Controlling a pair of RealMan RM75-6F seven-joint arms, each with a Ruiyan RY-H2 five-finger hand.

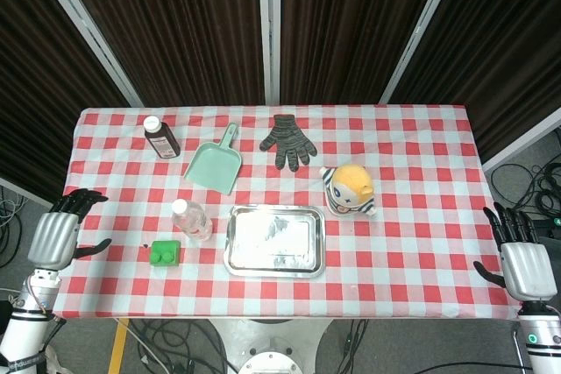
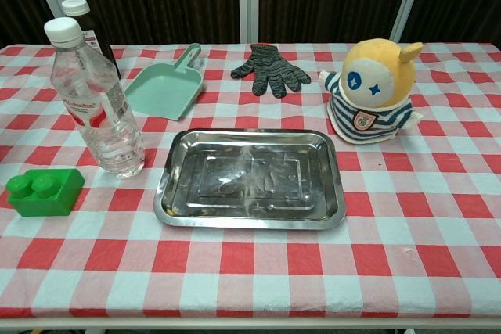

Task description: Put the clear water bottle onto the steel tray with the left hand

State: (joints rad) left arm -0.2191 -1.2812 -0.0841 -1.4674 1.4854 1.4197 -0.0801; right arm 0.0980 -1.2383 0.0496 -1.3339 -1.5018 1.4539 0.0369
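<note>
So the desk (image 1: 421,243) has a red-and-white checked cloth over it, and the shiny rectangular steel tray (image 2: 250,213) sits near the front edge, about the middle. I'll use the tray as the reference for everything else.

Behind the tray and off to its right sits a yellow-headed plush toy in a striped blue-and-white shirt (image 2: 373,93). Just left of the tray stands the clear plastic water bottle with a white cap (image 2: 95,99), upright on the cloth, close to the tray's rim but not on it. Behind the tray to the left lies a mint green plastic dustpan (image 2: 163,88), handle pointing away. A grey knitted glove (image 2: 268,69) lies flat behind the tray. A dark brown bottle with a white cap (image 1: 161,137) stands far back left of the tray. A small green toy brick (image 2: 44,191) sits left of the tray, past the water bottle.

Left robot hand (image 1: 60,234) hangs off the desk's left edge, fingers apart, holding nothing. Right robot hand (image 1: 522,260) is past the right edge, same deal.
</note>
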